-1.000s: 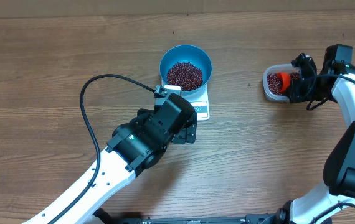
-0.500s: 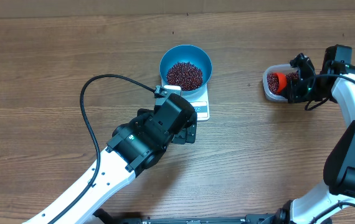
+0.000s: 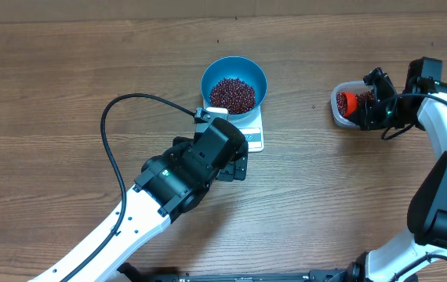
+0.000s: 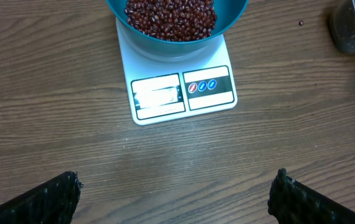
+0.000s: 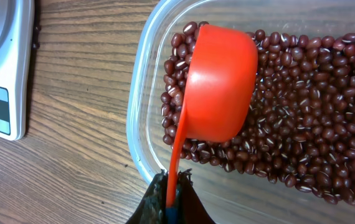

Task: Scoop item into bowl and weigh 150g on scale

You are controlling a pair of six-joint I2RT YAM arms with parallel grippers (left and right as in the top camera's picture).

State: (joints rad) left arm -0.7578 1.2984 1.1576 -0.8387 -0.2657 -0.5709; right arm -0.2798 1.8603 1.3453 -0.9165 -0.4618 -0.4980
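Dark red beans (image 3: pixel 232 94) already filled much of the round light-blue plastic bowl (image 3: pixel 206 78) on the white scale (image 4: pixel 127 68) toward the counter's far edge — display unreadable — yet the right claw (image 5: pixel 171 200) clenched an orange scoop (image 5: pixel 218 87) in the clear tub (image 5: pixel 141 93), left claw (image 4: pixel 176 182) released.

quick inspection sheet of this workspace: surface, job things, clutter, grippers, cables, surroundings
surface: wood-grain table, no spill seen.
job's things: light-blue bowl sits on the white scale, partly filled with red beans; display unreadable. Clear tub to the right holds more beans and the orange scoop.
clutter: one dark speck between scale and tub, perhaps a stray bean.
grippers: left gripper open, empty, short of the scale; right gripper shut on the scoop's handle.
cables: black cable loops over the table from the left arm.
surroundings: nothing seen.
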